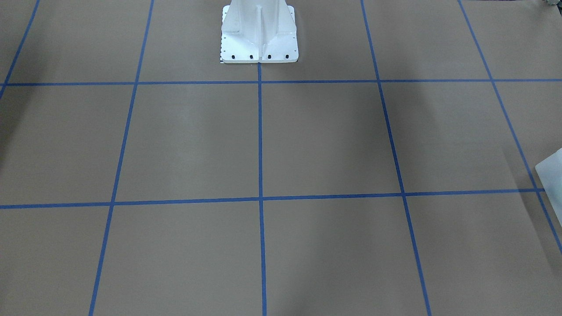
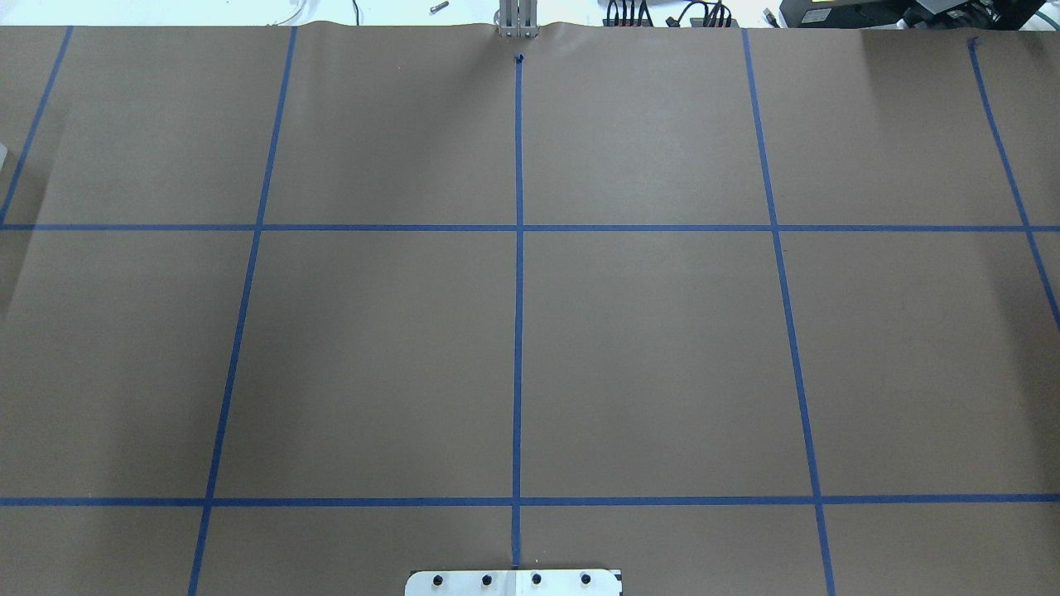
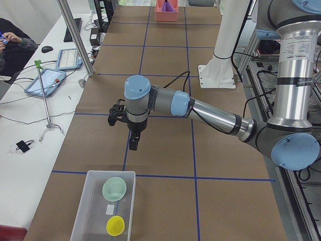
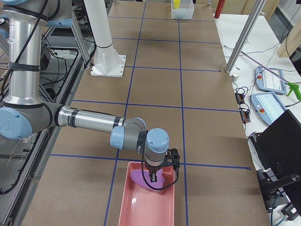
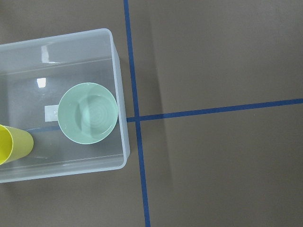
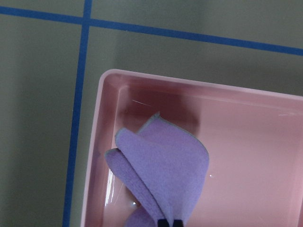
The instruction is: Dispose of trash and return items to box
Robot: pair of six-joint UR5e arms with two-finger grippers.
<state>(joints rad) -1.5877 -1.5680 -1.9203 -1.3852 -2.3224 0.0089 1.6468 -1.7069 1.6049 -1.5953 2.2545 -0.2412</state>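
- Right gripper [image 6: 169,223] — over the pink tray [image 6: 102,80], at the table's end on the robot's right. In the right wrist view the two dark fingertips sit close together at the bottom edge, clenched on a purple cloth [image 6: 165,165].
- The cloth rises in folds to the fingertips; its lower part appears to lie in the tray's corner nearest the crossing of the blue tape lines [image 6: 85,21].
- Left gripper [image 3: 133,143] — points down above the brown paper table cover [image 3: 165,150], near the clear plastic box [image 5: 118,94] but not over it. It shows only in the side view, and I cannot tell whether it is released or clenched.
- The clear box stands at the table's end on the robot's left, one short wall just beside a tape line.
- In the box: a pale green bowl [image 5: 88,113], upright, near that short wall; a yellow cup [image 5: 12,144] beside it, apart from the bowl and cut off by the left wrist view's edge; a small white label [image 5: 51,113] on the floor between them.
- White robot pedestal [image 1: 259,30] is bolted at the table's edge, on the centre tape line.
- Front-facing view catches only a corner of the box at its right edge.
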